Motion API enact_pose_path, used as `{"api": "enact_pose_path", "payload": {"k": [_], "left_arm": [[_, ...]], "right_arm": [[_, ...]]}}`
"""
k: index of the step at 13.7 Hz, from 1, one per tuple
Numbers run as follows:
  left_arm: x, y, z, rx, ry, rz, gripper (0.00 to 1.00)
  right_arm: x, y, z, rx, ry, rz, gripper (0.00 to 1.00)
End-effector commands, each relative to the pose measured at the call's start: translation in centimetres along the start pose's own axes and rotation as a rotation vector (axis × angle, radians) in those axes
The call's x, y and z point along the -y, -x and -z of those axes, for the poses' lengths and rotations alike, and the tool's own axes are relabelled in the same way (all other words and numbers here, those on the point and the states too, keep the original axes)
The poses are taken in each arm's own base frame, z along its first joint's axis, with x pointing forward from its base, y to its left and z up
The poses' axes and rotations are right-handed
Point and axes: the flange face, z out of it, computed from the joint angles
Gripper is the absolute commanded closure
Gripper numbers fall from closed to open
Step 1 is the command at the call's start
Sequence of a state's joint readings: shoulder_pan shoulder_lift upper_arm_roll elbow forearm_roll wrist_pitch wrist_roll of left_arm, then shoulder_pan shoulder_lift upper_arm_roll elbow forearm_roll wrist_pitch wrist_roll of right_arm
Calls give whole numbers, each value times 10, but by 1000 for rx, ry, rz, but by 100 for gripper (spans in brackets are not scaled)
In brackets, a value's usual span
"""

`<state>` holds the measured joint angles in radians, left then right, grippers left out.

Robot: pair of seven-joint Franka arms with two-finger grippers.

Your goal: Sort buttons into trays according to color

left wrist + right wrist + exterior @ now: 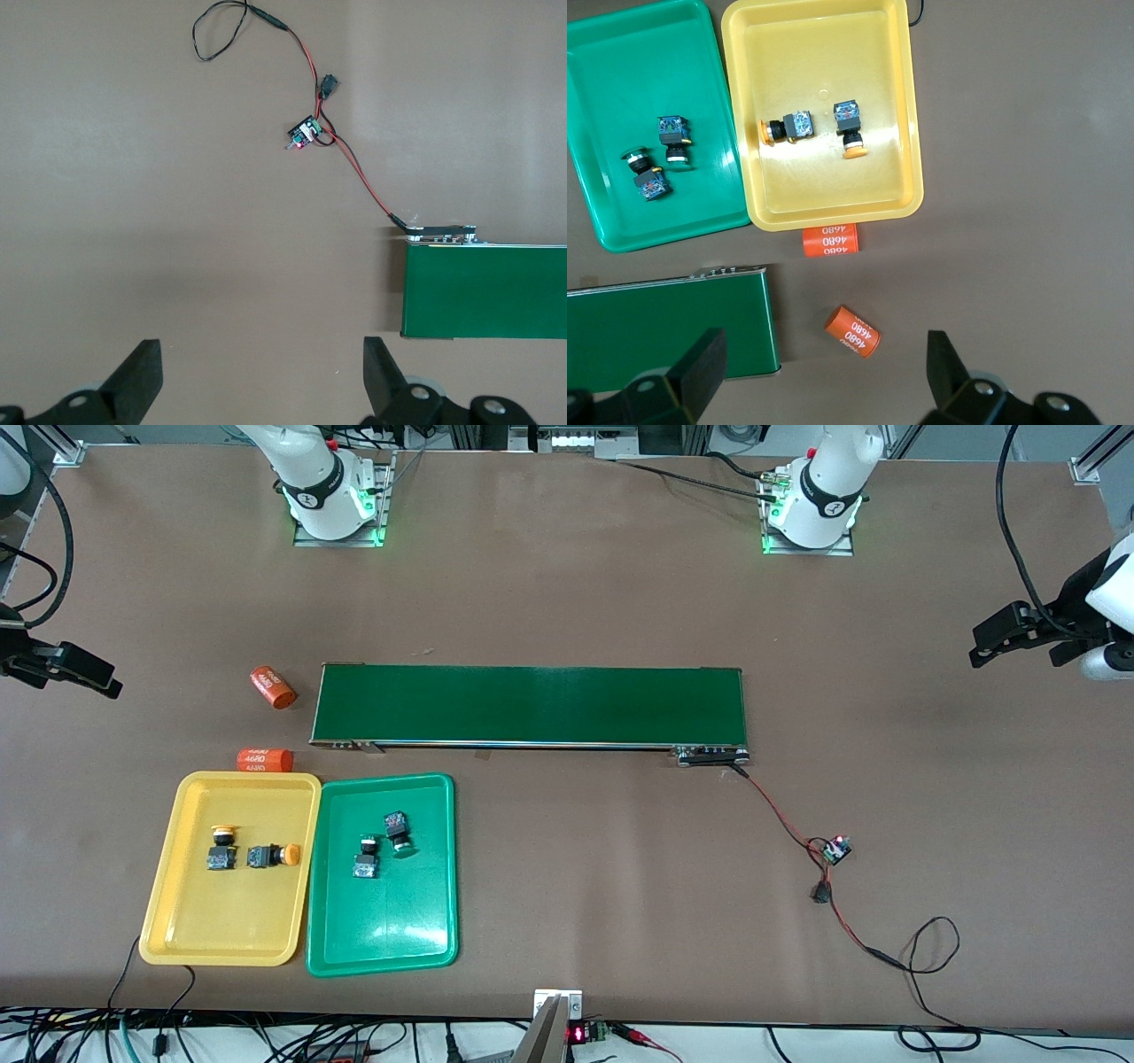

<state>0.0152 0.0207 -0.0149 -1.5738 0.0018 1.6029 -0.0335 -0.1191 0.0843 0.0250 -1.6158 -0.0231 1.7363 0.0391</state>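
Note:
Two yellow-capped buttons [223, 846] [273, 856] lie in the yellow tray [177, 921]. Two green-capped buttons [366, 856] [398, 831] lie in the green tray [390, 948] beside it. The right wrist view shows the yellow pair [787, 127] [850, 127] in the yellow tray [833, 199] and the green pair [673, 140] [645, 173] in the green tray [620, 71]. My right gripper [89, 673] [824, 367] hangs open and empty over the table at the right arm's end. My left gripper [983, 646] [263, 372] hangs open and empty over bare table at the left arm's end.
A long dark-green conveyor belt [532, 704] [487, 292] [664, 328] lies mid-table. Two orange cylinders [272, 687] [265, 760] lie between its end and the yellow tray. A small controller board [834, 849] [306, 135] with red-black wires lies toward the left arm's end.

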Motion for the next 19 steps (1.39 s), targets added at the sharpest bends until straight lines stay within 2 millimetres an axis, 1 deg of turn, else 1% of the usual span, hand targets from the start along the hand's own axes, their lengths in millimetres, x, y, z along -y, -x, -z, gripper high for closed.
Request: {"api": "enact_pose_path", "payload": {"k": [1, 4, 9, 14, 18, 19], "left_arm": [[2, 6, 3, -1, -9, 0, 0], [2, 6, 4, -4, -9, 0, 0], [3, 5, 3, -4, -9, 1, 0], [3, 4, 4, -10, -10, 1, 0], [2, 4, 5, -13, -7, 1, 0], [2, 4, 5, -13, -7, 0, 0]], "right_arm": [[2, 2, 0, 1, -17, 11, 0], [4, -7, -15, -2, -20, 14, 0], [5, -7, -15, 0, -18, 19, 0], [4, -9, -3, -19, -8, 28, 0], [3, -3, 5, 10, -5, 26, 0], [6, -1, 7, 18, -6, 27, 0]]}}
